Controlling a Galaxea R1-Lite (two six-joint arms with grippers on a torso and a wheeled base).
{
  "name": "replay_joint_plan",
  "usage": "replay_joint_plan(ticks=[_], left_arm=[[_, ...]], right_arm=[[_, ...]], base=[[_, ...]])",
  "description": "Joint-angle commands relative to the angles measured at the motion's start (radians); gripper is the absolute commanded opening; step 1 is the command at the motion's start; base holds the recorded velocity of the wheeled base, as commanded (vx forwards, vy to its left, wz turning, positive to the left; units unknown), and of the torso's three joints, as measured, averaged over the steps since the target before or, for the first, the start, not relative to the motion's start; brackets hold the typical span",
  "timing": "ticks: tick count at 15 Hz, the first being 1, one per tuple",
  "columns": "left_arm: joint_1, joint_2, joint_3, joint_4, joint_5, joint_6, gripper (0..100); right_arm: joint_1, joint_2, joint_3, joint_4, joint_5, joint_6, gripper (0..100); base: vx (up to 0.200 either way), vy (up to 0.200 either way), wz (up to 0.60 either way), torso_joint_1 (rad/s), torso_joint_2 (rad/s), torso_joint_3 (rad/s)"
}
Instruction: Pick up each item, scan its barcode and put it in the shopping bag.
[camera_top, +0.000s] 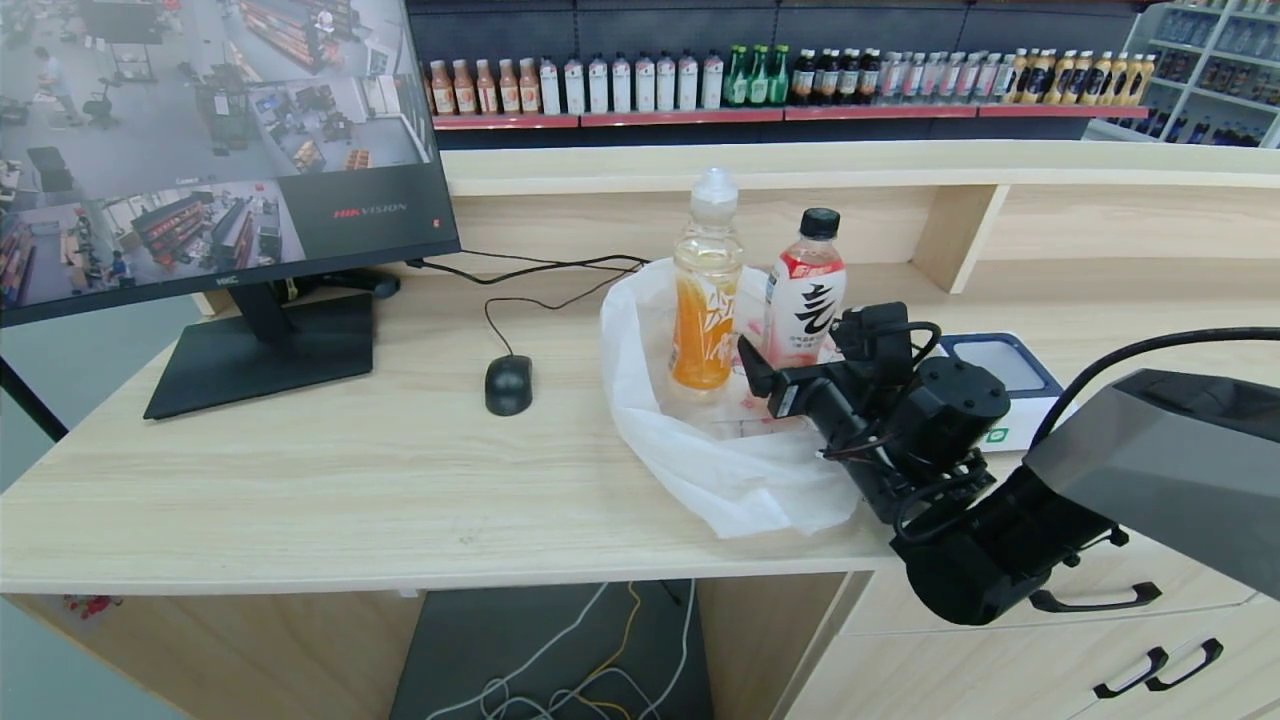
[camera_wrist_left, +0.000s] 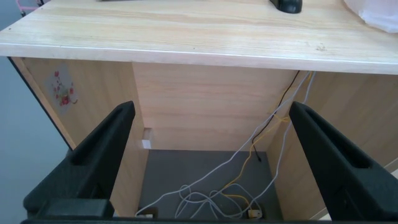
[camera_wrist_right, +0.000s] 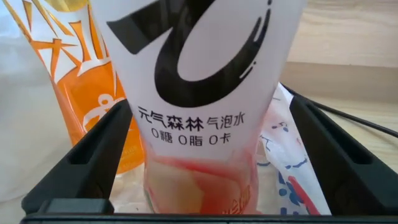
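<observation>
A white-and-pink bottle (camera_top: 806, 296) with a black cap stands upright in the white shopping bag (camera_top: 700, 460) on the counter. An orange drink bottle (camera_top: 705, 300) stands beside it in the same bag. My right gripper (camera_top: 775, 370) is open around the lower part of the white-and-pink bottle (camera_wrist_right: 199, 93), with a finger (camera_wrist_right: 99, 149) on either side and a gap showing. The orange bottle (camera_wrist_right: 74, 81) is just beyond one finger. My left gripper (camera_wrist_left: 211, 112) is open and holds nothing, in front of the counter's front edge (camera_wrist_left: 186, 50).
A barcode scanner (camera_top: 1000, 370) lies right of the bag, behind my right arm. A black mouse (camera_top: 508, 384) and a monitor (camera_top: 215, 150) on its stand sit left of the bag. Cables (camera_wrist_left: 205, 193) hang under the counter. Drawers (camera_top: 1130, 640) lie below on the right.
</observation>
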Motion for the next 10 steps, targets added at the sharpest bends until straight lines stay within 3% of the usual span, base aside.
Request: replay_joint_plan(ticks=[1, 7, 10], left_arm=[[0.0, 0.0, 0.0, 0.0, 0.0, 0.0, 100], [0.0, 0.0, 0.0, 0.0, 0.0, 0.002, 100], [0.0, 0.0, 0.0, 0.0, 0.0, 0.002, 100]], right_arm=[[0.002, -0.045, 0.036, -0.001, -0.002, -0.001, 100], [0.035, -0.237, 0.157, -0.001, -0.002, -0.013, 100], [0.04, -0.419, 0.33, -0.001, -0.001, -0.008, 100]], base=[[0.0, 0.0, 0.0, 0.0, 0.0, 0.0], [0.0, 0.0, 0.0, 0.0, 0.0, 0.0], [0.0, 0.0, 0.0, 0.0, 0.0, 0.0]])
